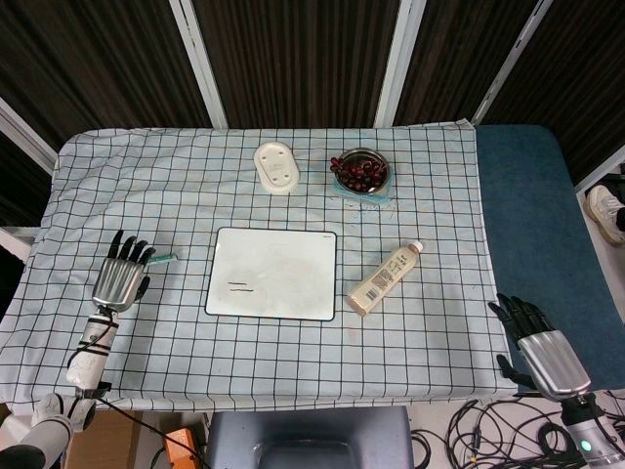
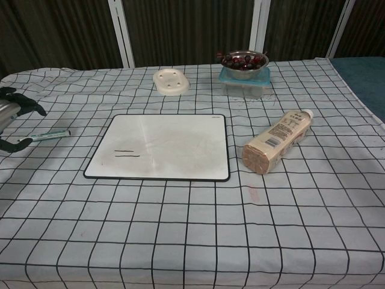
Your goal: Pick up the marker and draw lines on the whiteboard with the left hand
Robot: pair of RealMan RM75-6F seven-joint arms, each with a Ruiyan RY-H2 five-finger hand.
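Lying flat on the checked tablecloth (image 2: pixel 180 235), the marker (image 2: pixel 47 136) sits well to the left of the whiteboard (image 2: pixel 168 144), and we are not holding it. Our left hand (image 1: pixel 121 277) rests just beside the marker with its fingers (image 1: pixel 130 250) spread apart and nothing between them; in the chest view only the dark fingertips (image 2: pixel 21 102) show at the left edge, arched above the marker. Two short dark lines (image 2: pixel 126 153) are drawn on the near left part of the whiteboard. Our right hand (image 1: pixel 543 345) is raised over the near right corner of the table, fingers apart and holding nothing. A tan bottle (image 2: pixel 278 140) lies on its side right of the whiteboard. Further back stand a white soap dish (image 2: pixel 171 80) and a metal bowl of dark fruit (image 2: pixel 243 61) atop a clear container (image 2: pixel 245 84).
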